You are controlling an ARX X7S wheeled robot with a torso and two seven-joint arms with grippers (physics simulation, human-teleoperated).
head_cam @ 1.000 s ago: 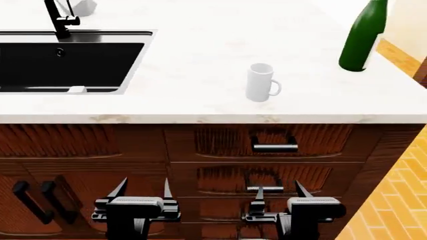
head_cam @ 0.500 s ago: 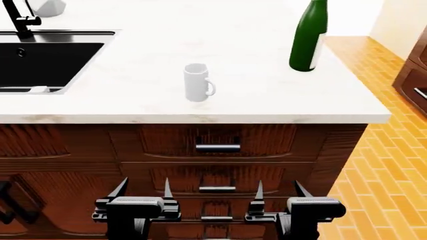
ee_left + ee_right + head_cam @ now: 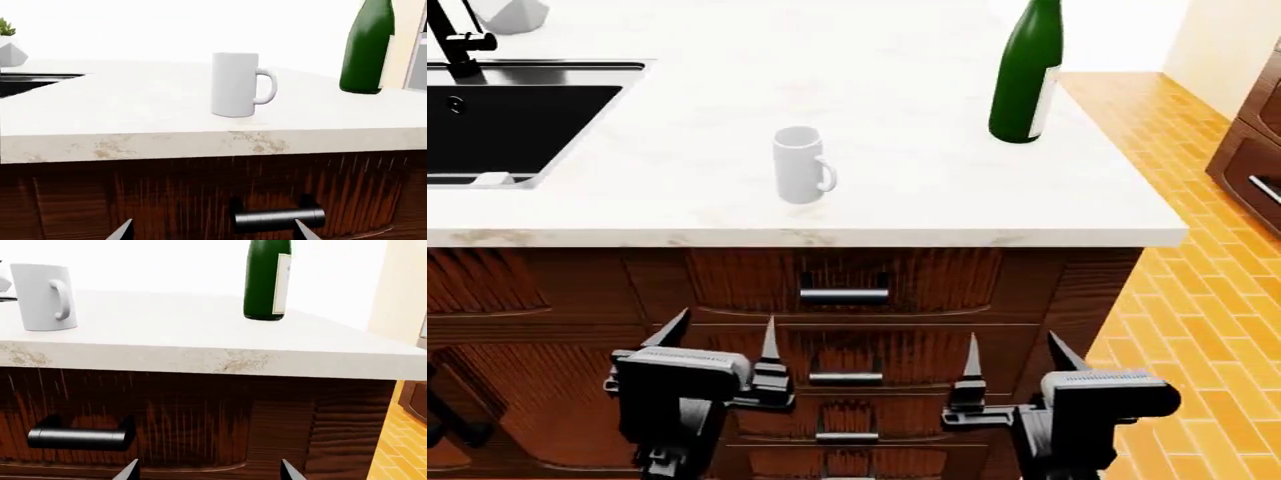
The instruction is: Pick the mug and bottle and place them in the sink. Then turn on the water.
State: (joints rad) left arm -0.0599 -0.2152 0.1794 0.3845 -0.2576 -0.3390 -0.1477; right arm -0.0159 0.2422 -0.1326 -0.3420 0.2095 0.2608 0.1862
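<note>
**Base slid right along the island; mug now dead ahead**

The white marble surface (image 3: pixel 934 120) of the wood-fronted kitchen island fills my head view, with orange brick floor (image 3: pixel 1201 330) showing off its right end. Over the last second the whole scene has drifted left in my view: the large black rectangular sink with the steel rim (image 3: pixel 507 125) has slipped from centre-left to about ten o'clock, half cut off, and the small plain white cylindrical mug (image 3: pixel 799 165) has come from one o'clock to nearly twelve. The tall dark green glass wine bottle with the white label (image 3: pixel 1022 75) stands upright at about one o'clock, well apart from the mug.

My left gripper (image 3: pixel 718 345) and right gripper (image 3: pixel 1010 358) hang low in front of the drawers, below the surface edge, jaws spread and holding nothing; they sit slightly wider apart than a moment ago.

I judge this as lining up: nothing is picked yet, and both arms must rise above the edge before either reach. No water runs.
</note>
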